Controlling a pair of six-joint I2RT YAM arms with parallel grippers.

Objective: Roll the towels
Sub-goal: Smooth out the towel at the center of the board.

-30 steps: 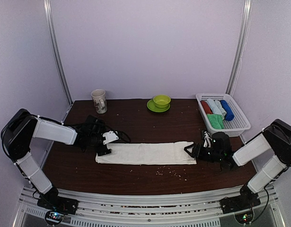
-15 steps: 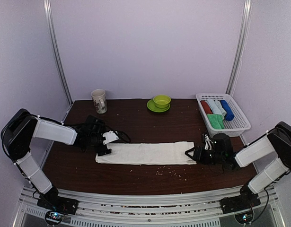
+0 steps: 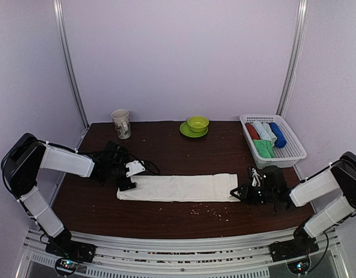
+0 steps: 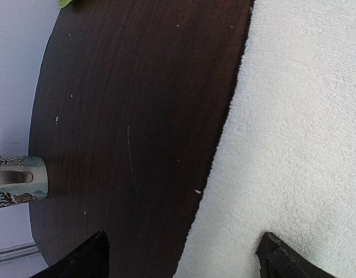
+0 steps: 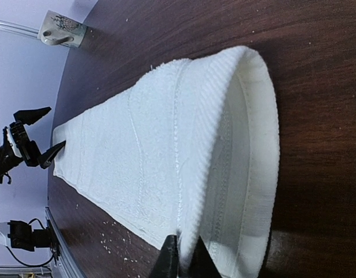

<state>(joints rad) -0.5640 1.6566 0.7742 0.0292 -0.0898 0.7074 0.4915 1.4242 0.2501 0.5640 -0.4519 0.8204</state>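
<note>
Overhead, the cream towel (image 3: 178,188) lies as a flat strip across the near middle of the table (image 3: 166,150), but only the right wrist view shows the right gripper (image 5: 183,258) pinching its curled right end, while the left gripper (image 4: 183,250) gapes wide over the left end.

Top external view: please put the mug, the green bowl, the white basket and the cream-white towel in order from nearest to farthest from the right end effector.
1. cream-white towel, table centre; the right end effector pinches its right end.
2. white basket, back right.
3. green bowl, back centre.
4. mug, back left corner.
</note>
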